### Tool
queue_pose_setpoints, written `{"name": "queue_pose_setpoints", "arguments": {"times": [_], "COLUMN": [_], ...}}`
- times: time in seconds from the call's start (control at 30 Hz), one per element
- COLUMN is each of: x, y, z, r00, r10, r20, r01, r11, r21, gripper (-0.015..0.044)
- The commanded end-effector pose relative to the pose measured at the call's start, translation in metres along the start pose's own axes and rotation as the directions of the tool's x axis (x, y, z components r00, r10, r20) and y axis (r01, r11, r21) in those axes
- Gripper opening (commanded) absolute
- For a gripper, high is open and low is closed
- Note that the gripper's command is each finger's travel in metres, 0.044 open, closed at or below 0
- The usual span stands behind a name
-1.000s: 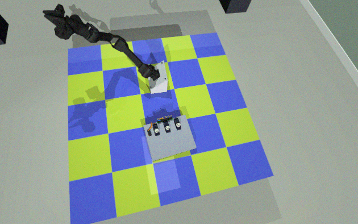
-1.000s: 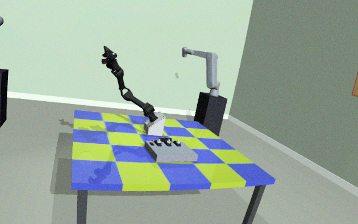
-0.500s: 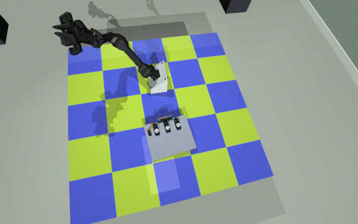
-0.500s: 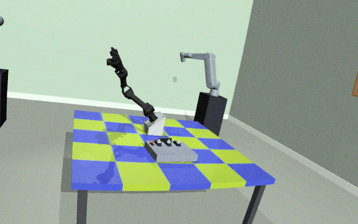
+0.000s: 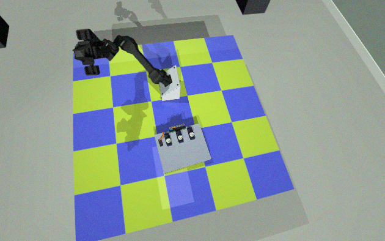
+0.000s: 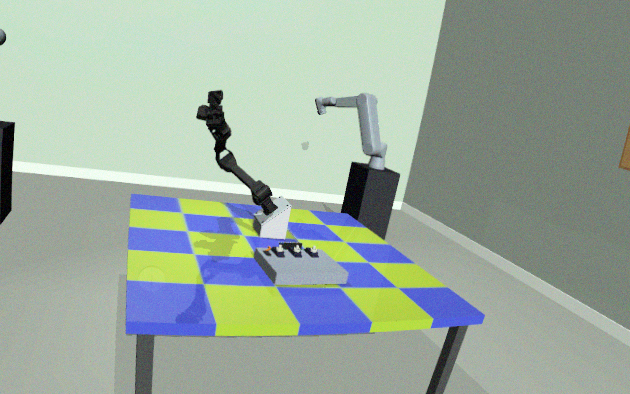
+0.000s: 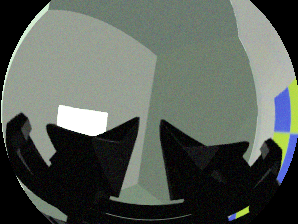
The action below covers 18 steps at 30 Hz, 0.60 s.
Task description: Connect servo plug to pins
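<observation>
The grey holder (image 5: 184, 156) (image 6: 310, 272) sits on the table. Three dark servo-like blocks with white round tops stand along its robot-side edge. A short orange wire (image 5: 162, 136) (image 6: 268, 248) shows at one corner beside a small dark piece. The pin row (image 5: 177, 126) (image 6: 290, 245) sticks out from the edge facing the arm's base. The plug, coloured band and dot are too small to make out. My gripper (image 7: 149, 122) is raised high above the table, far from the holder. Its fingers are partly open, with nothing between them. The wrist view shows neither holder nor plug.
The arm stands on a white wedge-shaped mount (image 5: 171, 94) (image 6: 274, 228), between the pin side of the holder and the table's far edge. The table (image 5: 93, 128) (image 6: 250, 310) has a blue and yellow-green check. A grey arm (image 6: 369, 125) stands on a dark pedestal beyond it.
</observation>
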State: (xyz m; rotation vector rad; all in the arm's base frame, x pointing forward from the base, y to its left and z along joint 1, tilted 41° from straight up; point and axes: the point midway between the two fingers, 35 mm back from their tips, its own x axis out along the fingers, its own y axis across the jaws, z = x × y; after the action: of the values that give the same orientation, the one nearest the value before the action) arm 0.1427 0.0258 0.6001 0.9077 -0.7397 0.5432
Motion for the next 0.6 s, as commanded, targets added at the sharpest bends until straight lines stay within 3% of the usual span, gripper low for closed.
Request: {"name": "queue_pose_setpoints", "arguments": {"times": [0.0, 0.57], "x": [0.001, -0.017], "y": [-0.029, -0.129], "z": [-0.019, -0.079], "r00": [0.996, 0.931], "r10": [-0.074, -0.323], "r20": [-0.040, -0.170], "r01": [0.069, 0.214], "r11": [0.992, 0.860], "r21": [-0.104, -0.462], "gripper": [0.0115, 0.0115]}}
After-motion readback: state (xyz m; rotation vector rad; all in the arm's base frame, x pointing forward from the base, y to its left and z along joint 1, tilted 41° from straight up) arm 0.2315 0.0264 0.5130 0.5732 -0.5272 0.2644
